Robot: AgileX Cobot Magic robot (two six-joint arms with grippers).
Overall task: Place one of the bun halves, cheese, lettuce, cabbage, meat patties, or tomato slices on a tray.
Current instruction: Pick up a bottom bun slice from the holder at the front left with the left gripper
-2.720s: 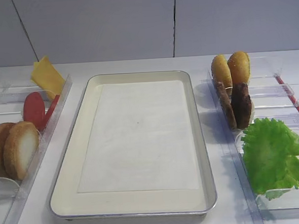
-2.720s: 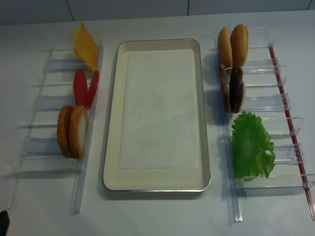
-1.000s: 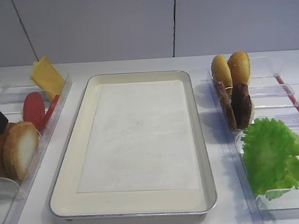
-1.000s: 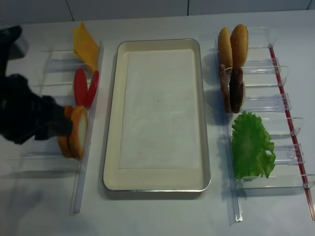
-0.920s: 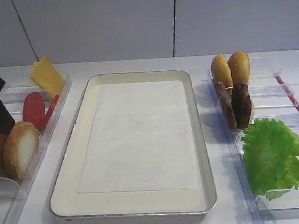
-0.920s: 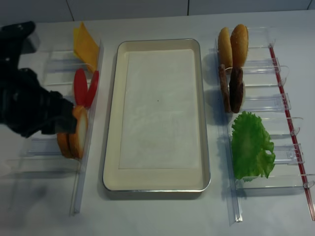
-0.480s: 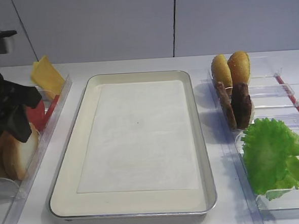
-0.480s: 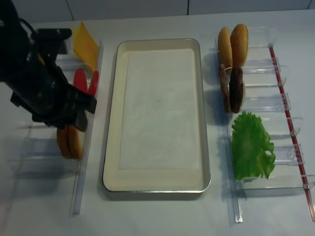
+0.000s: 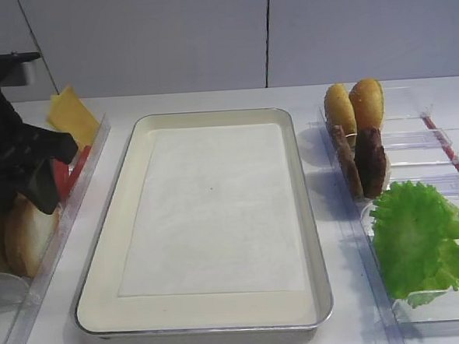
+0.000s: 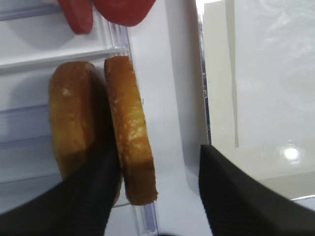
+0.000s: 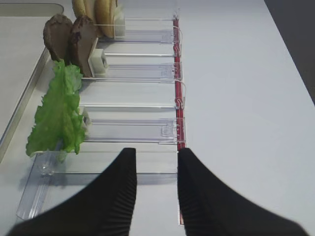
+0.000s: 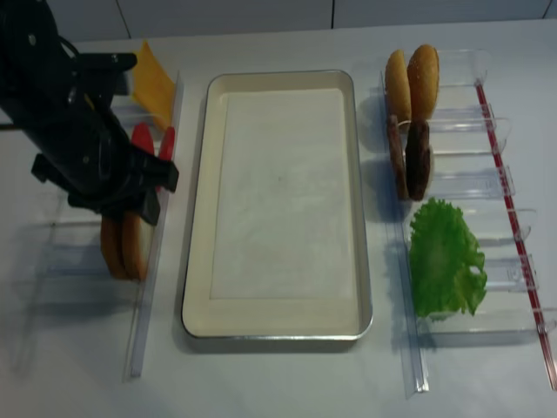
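Note:
Two bun halves (image 10: pixel 130 128) stand on edge in the left clear bin (image 12: pixel 87 261). My left gripper (image 10: pixel 156 164) is open just above them. One finger sits in the gap between the two halves and the other on the tray side, so the right half lies between the jaws, untouched. Behind them are tomato slices (image 12: pixel 142 141) and a yellow cheese slice (image 9: pixel 74 115). The silver tray (image 9: pixel 315 237) holds only its white liner. Meat patties (image 9: pixel 369 159) and lettuce (image 9: pixel 417 238) sit in the right bins. My right gripper (image 11: pixel 153 157) hangs open near the lettuce bin's end. Cabbage is out of view.
Small golden speckled buns (image 9: pixel 354 106) stand behind the patties. Clear plastic bins (image 12: pixel 470 183) with dividers run along both sides of the tray. A red strip (image 11: pixel 178 98) edges the right bins. A grey wall rises behind the table.
My left arm came in from the left and moved right over the bun halves, jaws staying open. Everything else is where it was.

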